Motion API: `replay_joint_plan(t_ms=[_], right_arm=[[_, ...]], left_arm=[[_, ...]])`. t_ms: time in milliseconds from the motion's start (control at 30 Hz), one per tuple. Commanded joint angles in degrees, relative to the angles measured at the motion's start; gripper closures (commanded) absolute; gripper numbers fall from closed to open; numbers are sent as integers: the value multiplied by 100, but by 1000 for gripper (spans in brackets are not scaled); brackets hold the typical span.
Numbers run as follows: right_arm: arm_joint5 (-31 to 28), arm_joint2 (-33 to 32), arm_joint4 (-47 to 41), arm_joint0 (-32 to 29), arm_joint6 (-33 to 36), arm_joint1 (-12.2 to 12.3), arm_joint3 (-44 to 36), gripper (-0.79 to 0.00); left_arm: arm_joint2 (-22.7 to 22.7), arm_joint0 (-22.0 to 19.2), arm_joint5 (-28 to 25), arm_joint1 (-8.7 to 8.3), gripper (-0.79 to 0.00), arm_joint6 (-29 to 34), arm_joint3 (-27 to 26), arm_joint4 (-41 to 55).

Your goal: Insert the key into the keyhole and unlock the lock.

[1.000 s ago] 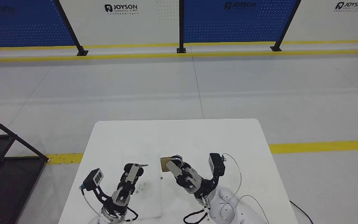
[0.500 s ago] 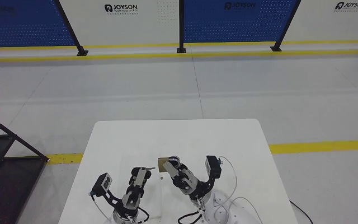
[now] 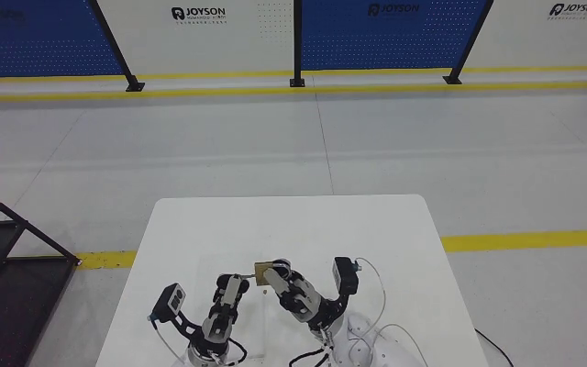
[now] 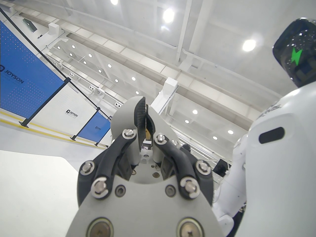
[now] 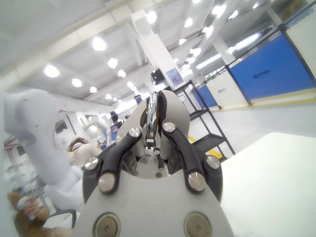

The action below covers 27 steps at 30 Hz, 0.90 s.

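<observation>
In the top view my right gripper (image 3: 278, 274) is shut on a brass padlock (image 3: 264, 272), held above the near middle of the white table (image 3: 367, 229). The right wrist view shows the lock's shiny metal shackle (image 5: 151, 114) pinched between the fingers of the right gripper (image 5: 155, 104). Just left of the lock is my left gripper (image 3: 238, 281), shut on a small key. A thin brass bit of the key (image 4: 148, 131) shows between the closed pads of the left gripper (image 4: 143, 114). Whether key and lock touch is too small to tell.
The far half of the table is bare white surface. Beyond it lies grey floor with yellow lines and blue and white barrier panels (image 3: 385, 32). A black frame (image 3: 27, 239) stands at the table's left.
The two grippers have drawn together: the left one with the key shifted right, the right one with the padlock shifted left. The gap between them has narrowed.
</observation>
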<state>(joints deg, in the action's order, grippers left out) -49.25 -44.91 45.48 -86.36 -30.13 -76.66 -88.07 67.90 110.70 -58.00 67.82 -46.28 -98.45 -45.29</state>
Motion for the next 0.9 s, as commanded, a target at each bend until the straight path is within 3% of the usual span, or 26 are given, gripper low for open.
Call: replay_joint_plan(t_ms=[0, 500, 533, 567, 600, 667, 867], right_arm=[[-2, -3, 6, -3, 11, -4, 1, 0], [28, -33, 38, -29, 165, -32, -27, 0], [27, -36, 34, -33, 172, -34, -28, 0], [36, -42, 36, -36, 178, -35, -30, 0], [37, -46, 36, -40, 183, -36, -34, 0], [28, -51, 32, -46, 191, -38, -39, 0], [-10, -100, 28, -63, 191, -38, -52, 0]], left_arm=[[2, -13, 0, 2, 0, 0, 18, 8], [-26, -60, 0, 14, 0, 18, 47, -89], [-21, -63, 0, 16, -18, 13, 54, -105], [-21, -63, 0, 19, -154, 5, 57, -114], [-22, -64, 0, 20, -231, 3, 61, -125], [-15, -65, 0, 23, -302, 3, 68, -148], [14, -59, 0, 35, -292, 0, 73, -174]])
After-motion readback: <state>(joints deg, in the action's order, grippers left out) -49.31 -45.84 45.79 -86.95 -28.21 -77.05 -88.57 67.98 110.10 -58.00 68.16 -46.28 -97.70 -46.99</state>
